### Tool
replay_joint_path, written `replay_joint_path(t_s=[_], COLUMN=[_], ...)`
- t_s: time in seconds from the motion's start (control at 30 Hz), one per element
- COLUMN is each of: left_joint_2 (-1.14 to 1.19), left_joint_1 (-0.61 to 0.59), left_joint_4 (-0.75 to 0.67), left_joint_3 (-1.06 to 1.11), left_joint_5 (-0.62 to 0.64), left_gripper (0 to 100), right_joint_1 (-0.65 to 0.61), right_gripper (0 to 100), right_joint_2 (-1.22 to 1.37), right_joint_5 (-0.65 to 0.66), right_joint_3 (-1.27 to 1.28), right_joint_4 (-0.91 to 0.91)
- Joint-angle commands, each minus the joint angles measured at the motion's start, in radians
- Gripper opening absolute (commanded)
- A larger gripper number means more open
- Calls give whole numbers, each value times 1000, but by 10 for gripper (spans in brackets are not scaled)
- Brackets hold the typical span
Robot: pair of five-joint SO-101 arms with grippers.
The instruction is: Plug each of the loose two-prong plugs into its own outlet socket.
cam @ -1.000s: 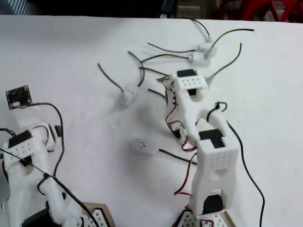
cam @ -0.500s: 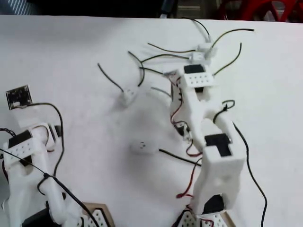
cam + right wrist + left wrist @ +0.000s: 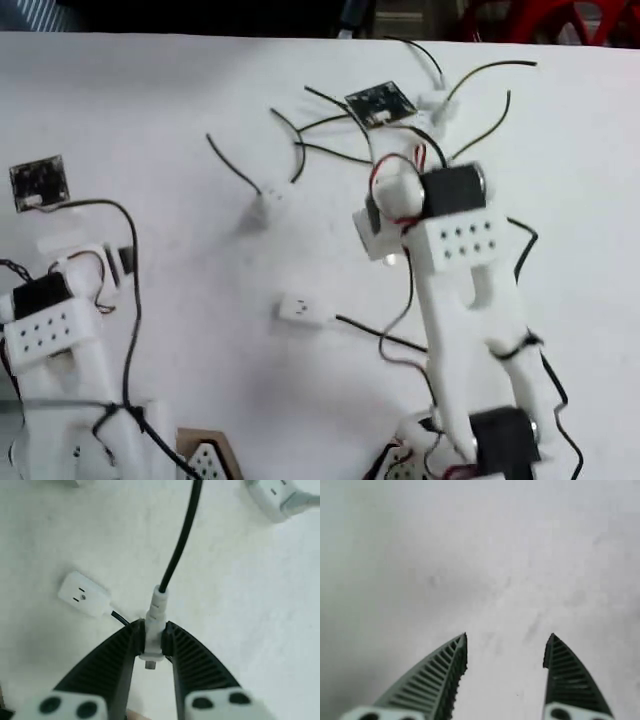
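**Inspector A:** What do we record at the right gripper (image 3: 154,630)?

**Inspector B:** We find it clenched on a white plug (image 3: 156,605). Its dark ribbed fingers (image 3: 117,655) press the plug body from both sides. A small metal stub shows at the plug's wrist end. The black cord (image 3: 182,535) runs out past the fingertips over the white table (image 3: 240,605).

**Inspector A:** Which sockets do we note beside it?

**Inspector B:** One white outlet socket (image 3: 82,596) lies face up on the table, near the fingertips and apart from the plug, with a dark lead of its own. A second socket (image 3: 272,495) lies farther out, cut by the frame edge.

**Inspector A:** And the left gripper (image 3: 508,640)?

**Inspector B:** We find it released, with the jaws standing wide apart above bare table.

**Inspector A:** What do we see from the high view?

**Inspector B:** The right arm (image 3: 465,300) runs from the lower right up to the centre of the frame. The left arm (image 3: 50,335) sits in the lower left corner.

A slotted white block (image 3: 300,310) lies at lower centre, just left of the right arm. Another white block (image 3: 267,205) lies left of centre, and a third (image 3: 435,100) lies at upper right of centre among fanned black wires (image 3: 480,70).

We cannot match these blocks to the sockets seen from the wrist.
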Motion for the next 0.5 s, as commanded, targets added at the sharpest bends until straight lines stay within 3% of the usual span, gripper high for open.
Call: replay_joint_path(t_s=[0.0, 0.23, 0.47], left_joint_2=[-179, -449, -472], left_joint_1=[81, 191, 326], left_joint_4=[61, 68, 44], left_joint_3=[-57, -54, -29], left_joint_5=[48, 107, 107], left_gripper=[255, 255, 255], right_joint_1=[-61, -170, -341], right_gripper=[17, 17, 17], right_joint_2=[-148, -383, -576], right_joint_5=[-44, -137, -235], right_joint_3=[86, 356, 655], right_joint_4=[-120, -378, -670])
